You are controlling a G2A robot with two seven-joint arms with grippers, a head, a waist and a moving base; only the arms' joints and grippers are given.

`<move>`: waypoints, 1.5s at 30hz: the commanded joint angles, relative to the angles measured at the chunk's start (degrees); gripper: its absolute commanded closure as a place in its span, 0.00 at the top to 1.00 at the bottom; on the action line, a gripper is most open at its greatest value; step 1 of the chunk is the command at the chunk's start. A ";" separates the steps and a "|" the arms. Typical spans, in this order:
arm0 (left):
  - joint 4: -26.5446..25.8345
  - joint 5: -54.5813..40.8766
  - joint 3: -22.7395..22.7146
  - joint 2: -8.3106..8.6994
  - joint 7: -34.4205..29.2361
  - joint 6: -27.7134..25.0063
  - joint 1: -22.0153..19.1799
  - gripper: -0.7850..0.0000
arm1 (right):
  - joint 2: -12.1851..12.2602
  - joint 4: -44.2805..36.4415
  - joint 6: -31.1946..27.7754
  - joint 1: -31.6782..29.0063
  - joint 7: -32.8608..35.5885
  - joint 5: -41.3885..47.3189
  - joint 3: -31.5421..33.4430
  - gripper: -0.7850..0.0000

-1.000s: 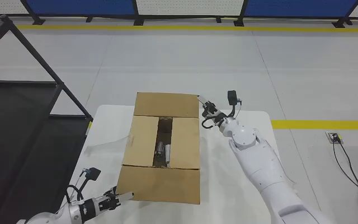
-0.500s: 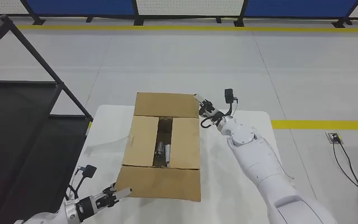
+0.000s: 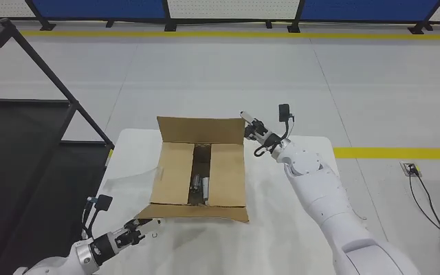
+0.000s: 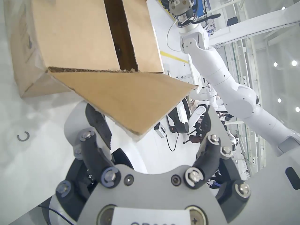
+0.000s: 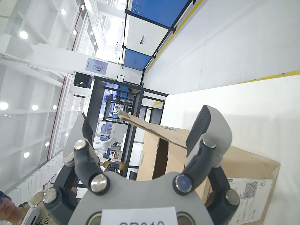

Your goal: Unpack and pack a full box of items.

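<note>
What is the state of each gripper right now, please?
Left gripper: open, with the corner of the box's near flap between its jaws, not clamped.
Right gripper: open, at the raised far flap, holding nothing.

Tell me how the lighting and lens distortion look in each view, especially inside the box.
Top view: even light, soft shadows, but the slot between the flaps of the box is dark, so its contents barely show. Left wrist view: strong wide-angle bending, ceiling lamps flare. Right wrist view: same bending, bright ceiling lamps, slot black.
</note>
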 commanded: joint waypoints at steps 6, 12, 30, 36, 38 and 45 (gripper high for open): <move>-1.73 4.26 1.92 -0.19 7.91 2.77 -1.50 1.00 | 1.06 -3.71 -1.60 -1.52 4.49 0.11 0.90 1.00; -2.46 10.13 4.70 -0.44 14.88 6.19 -4.01 1.00 | 2.12 -8.28 0.36 -2.63 8.17 -1.73 1.13 1.00; -0.89 27.20 15.37 -1.37 26.65 14.64 -11.52 1.00 | 4.49 -35.91 23.13 -12.16 17.52 -7.80 -0.03 1.00; 0.63 31.13 18.42 -1.75 28.07 17.05 -13.87 1.00 | 4.53 -40.20 33.53 -12.76 18.64 -8.79 -1.53 1.00; 1.03 31.80 19.30 -1.88 28.43 17.52 -14.40 1.00 | 4.45 -40.60 34.77 -12.76 18.89 -8.59 -2.15 1.00; 1.70 35.95 21.38 -2.23 30.13 19.37 -15.56 1.00 | 3.94 -38.35 38.92 -11.28 18.64 -6.17 -3.49 1.00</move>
